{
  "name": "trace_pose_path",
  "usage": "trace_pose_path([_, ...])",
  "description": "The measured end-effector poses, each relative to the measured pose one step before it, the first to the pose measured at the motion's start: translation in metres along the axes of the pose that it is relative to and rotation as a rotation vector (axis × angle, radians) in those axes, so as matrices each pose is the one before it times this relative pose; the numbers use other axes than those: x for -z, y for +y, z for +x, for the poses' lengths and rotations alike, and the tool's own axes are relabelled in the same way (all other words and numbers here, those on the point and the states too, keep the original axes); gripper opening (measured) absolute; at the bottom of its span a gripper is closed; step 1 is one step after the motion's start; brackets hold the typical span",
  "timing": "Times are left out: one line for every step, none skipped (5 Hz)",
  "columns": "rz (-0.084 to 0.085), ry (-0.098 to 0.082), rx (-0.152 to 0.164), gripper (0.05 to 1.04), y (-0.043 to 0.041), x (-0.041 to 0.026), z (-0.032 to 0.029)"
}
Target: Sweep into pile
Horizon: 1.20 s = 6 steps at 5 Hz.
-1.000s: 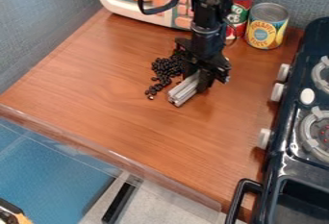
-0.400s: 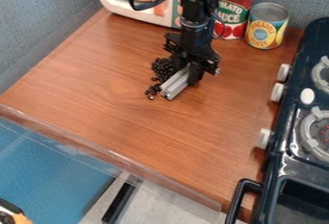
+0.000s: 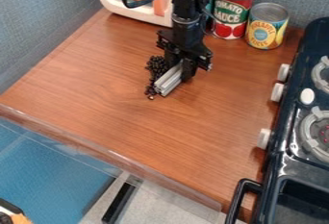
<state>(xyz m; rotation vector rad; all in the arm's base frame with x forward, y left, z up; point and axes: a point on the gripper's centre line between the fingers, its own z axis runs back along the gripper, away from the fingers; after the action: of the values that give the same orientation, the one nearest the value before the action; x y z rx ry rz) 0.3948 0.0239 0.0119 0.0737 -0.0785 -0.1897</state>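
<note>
Gripper (image 3: 179, 71): closed to bar width, gripping grey bar (image 3: 168, 80), left of stove (image 3: 275, 158) | blk beans (image 3: 156, 68): loose pile w/ short tail, just beside bar, farther from stove | red can (image 3: 232, 11) + yellow can (image 3: 265, 27): near stove's back-left corner, on counter (image 3: 103, 69)

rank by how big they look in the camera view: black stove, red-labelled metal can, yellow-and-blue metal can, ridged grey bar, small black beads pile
1. Black stove
2. Red-labelled metal can
3. Yellow-and-blue metal can
4. Ridged grey bar and pile of small black beads: too alike to rank
</note>
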Motion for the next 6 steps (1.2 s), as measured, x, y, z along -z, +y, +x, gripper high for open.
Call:
trace_pose_path([-0.0199, -0.007, 0.0058, 0.386, -0.00316, -0.00004, 0.0011])
trace_pose_path([-0.0368, -0.0068, 0.0122, 0.386, -0.0081, -0.0008, 0.00153])
trace_pose_path([-0.0641, 0.0124, 0.0171, 0.386, -0.01786, -0.00133, 0.00097])
trace_pose_path([-0.0481, -0.006, 0.024, 0.386, -0.02092, -0.00484, 0.00754])
trace_pose_path([-0.0137, -0.0741, 0.0102, 0.386, -0.01281, -0.02828, 0.01518])
trace_pose_path([-0.0029, -0.0077, -0.0184, 0.386, -0.00669, -0.00879, 0.00615])
